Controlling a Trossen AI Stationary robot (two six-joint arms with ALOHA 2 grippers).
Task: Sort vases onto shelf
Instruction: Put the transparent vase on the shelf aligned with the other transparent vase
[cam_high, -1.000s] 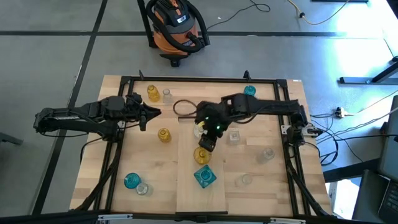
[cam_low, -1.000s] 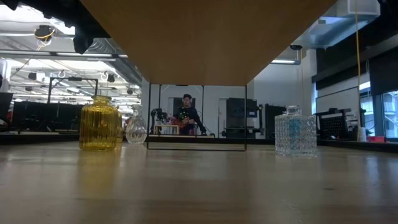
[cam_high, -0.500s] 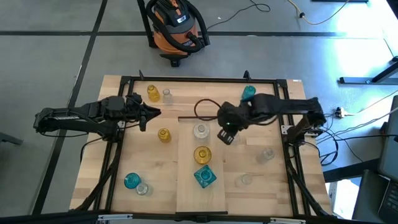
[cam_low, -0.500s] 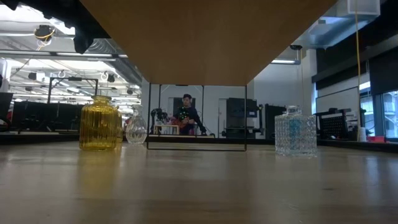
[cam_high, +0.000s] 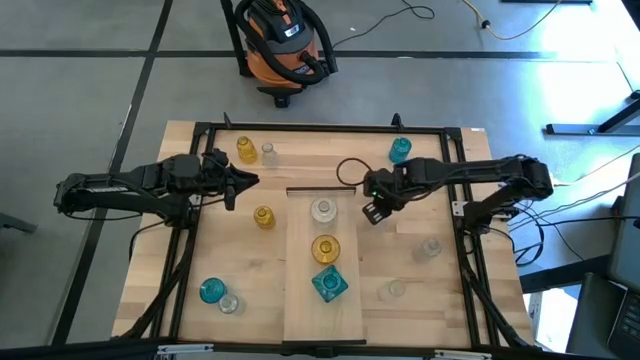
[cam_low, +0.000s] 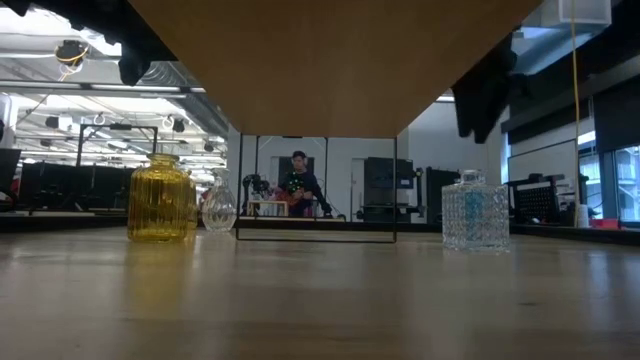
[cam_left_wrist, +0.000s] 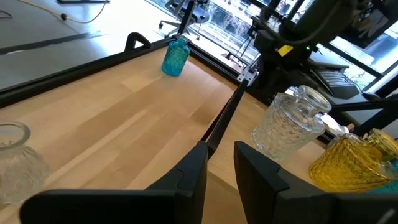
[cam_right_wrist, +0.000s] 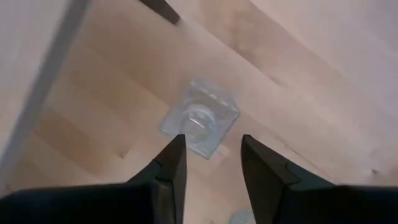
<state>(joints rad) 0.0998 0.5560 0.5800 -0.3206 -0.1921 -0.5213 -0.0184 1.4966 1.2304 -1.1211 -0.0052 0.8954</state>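
**Right gripper hanging open over a square clear vase beside the shelf**

The right gripper (cam_high: 372, 212) is hanging above the table just off the shelf's right edge, fingers (cam_right_wrist: 171, 163) spread apart and holding nothing. Directly beneath it, a square clear vase (cam_right_wrist: 200, 117) is standing upright on the tabletop (cam_high: 420, 290), showing between the two fingers in the wrist view and not touched by them.

The left gripper (cam_high: 243, 181) is waiting over the left part of the table, fingers (cam_left_wrist: 189, 174) parted by a narrow gap, empty, pointing toward the shelf's far end.

The shelf (cam_high: 303, 290) is lying lengthwise down the middle of the table, its black bar (cam_high: 315, 189) at the far end. Three vases are standing on it in a row: a clear round one (cam_high: 322, 210) nearest the bar, an amber one (cam_high: 325, 247) next, then a square teal one (cam_high: 329, 284).

Off the shelf, an amber vase (cam_high: 263, 216) is sitting just left of it. An amber (cam_high: 245, 149) and a clear vase (cam_high: 268, 152) are standing side by side at the far left, and a teal vase (cam_high: 400, 150) at the far right. Two clear vases (cam_high: 429, 248) (cam_high: 394, 290) are standing on the right side, well apart. A teal (cam_high: 211, 291) and a clear vase (cam_high: 231, 304) are sitting close together at the near left.
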